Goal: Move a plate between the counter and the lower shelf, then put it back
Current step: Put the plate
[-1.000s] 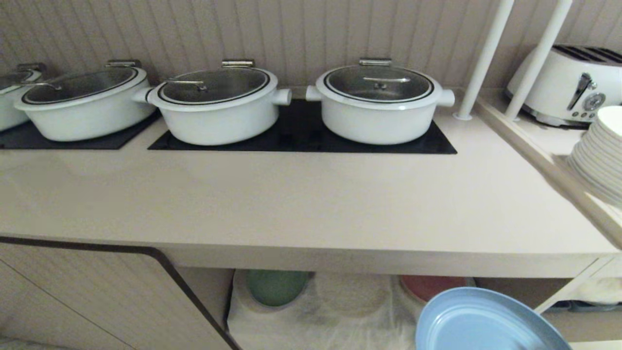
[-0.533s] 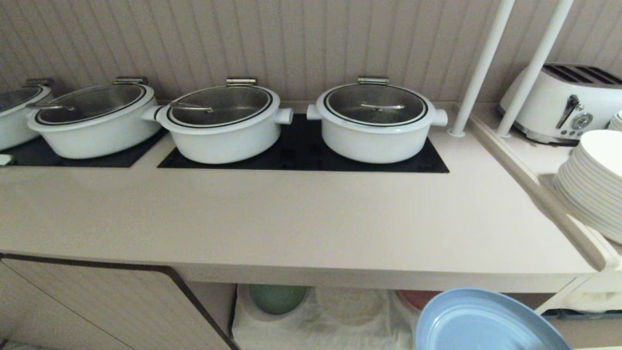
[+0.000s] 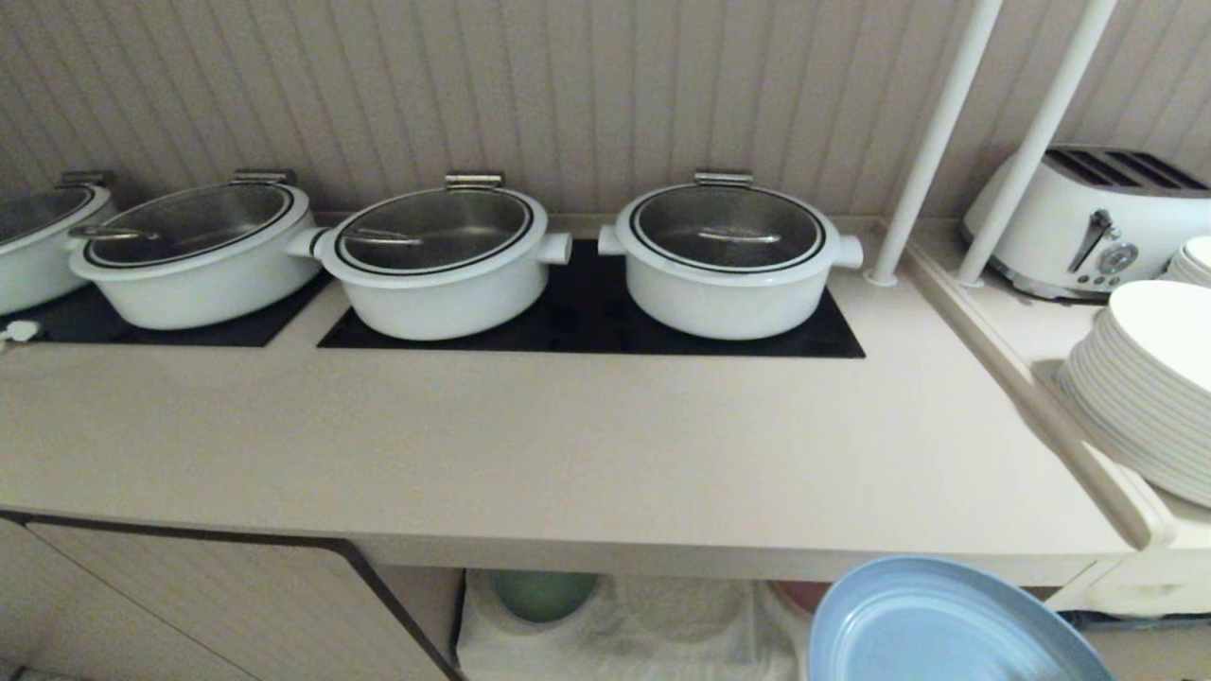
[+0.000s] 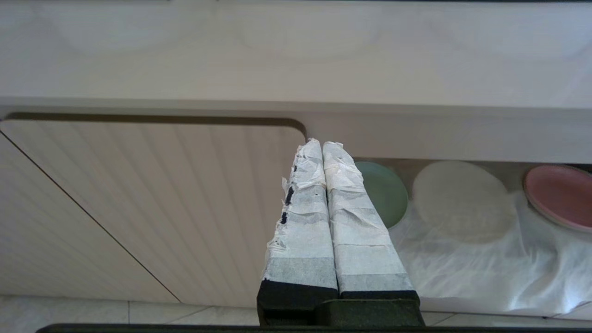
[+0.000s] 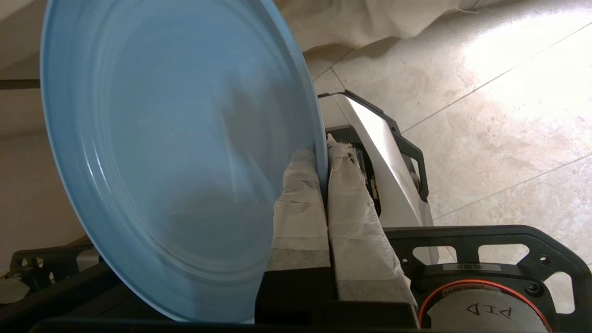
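Nearest the robot, the right gripper pinches only the rim of the plate, held in the air before the counter edge; it could slip or knock that edge. Further left, the left gripper idles, jaws together, facing the lower shelf.

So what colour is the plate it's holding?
Light blue, with faint concentric rings; the plate shows best in the right wrist view.

The plate hangs before the counter, right of the lower shelf.
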Available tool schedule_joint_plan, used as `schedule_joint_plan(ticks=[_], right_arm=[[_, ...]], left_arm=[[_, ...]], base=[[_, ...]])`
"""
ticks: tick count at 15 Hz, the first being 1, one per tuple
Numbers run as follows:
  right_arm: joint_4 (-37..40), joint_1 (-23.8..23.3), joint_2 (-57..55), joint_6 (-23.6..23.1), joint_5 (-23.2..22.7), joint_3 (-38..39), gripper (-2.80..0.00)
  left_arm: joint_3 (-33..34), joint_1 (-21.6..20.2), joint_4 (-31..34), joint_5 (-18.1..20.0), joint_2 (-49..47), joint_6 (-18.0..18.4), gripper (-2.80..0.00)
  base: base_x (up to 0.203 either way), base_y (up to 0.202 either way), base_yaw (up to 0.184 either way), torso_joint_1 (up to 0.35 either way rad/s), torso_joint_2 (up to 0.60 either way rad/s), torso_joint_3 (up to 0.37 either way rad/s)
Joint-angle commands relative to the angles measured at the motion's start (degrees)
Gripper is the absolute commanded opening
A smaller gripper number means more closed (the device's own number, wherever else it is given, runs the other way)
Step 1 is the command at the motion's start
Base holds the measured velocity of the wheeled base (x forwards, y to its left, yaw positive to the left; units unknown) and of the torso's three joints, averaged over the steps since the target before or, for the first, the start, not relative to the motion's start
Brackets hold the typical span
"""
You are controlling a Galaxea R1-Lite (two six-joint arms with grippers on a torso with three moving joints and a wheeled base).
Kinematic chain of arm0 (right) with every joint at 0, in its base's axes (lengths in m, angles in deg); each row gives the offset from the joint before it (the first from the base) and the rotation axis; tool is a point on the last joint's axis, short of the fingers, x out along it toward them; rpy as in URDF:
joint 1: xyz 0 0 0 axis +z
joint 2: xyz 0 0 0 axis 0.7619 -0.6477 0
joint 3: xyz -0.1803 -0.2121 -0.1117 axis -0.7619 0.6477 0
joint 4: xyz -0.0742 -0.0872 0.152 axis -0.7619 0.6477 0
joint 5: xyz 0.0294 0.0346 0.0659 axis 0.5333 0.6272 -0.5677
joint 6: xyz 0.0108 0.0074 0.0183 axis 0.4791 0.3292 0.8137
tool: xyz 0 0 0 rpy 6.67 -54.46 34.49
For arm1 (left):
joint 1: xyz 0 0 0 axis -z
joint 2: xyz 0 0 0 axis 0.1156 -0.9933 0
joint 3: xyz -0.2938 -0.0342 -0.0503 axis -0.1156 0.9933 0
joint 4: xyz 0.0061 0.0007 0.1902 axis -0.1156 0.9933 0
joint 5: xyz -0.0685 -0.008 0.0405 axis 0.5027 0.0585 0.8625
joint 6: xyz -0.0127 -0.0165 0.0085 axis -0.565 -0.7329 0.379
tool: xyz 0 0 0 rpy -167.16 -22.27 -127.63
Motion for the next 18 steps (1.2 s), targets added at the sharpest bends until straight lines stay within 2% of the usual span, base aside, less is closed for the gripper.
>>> schedule_joint_plan(ticks=[1,10,18], right_arm=[[0.8,0.0,0.2,0.2,0.0,-0.3,-2.80],[1.7,0.0,0.7,0.2,-0.1,-0.6,-2.80],[1.7,0.3,0.7,0.2,0.0,-0.6,-2.80]], left_arm=[[0.0,0.0,0.0,0.0,0.0,0.0,-2.80],[0.0,0.0,0.0,0.0,0.0,0.0,-2.80],[0.0,0.0,0.0,0.0,0.0,0.0,-2.80]], base=[[0.000,0.000,0.000,0.158,-0.32,-0.172],[0.000,0.000,0.000,0.148,-0.30,-0.151],[0.000,0.000,0.000,0.070,-0.13,-0.059]])
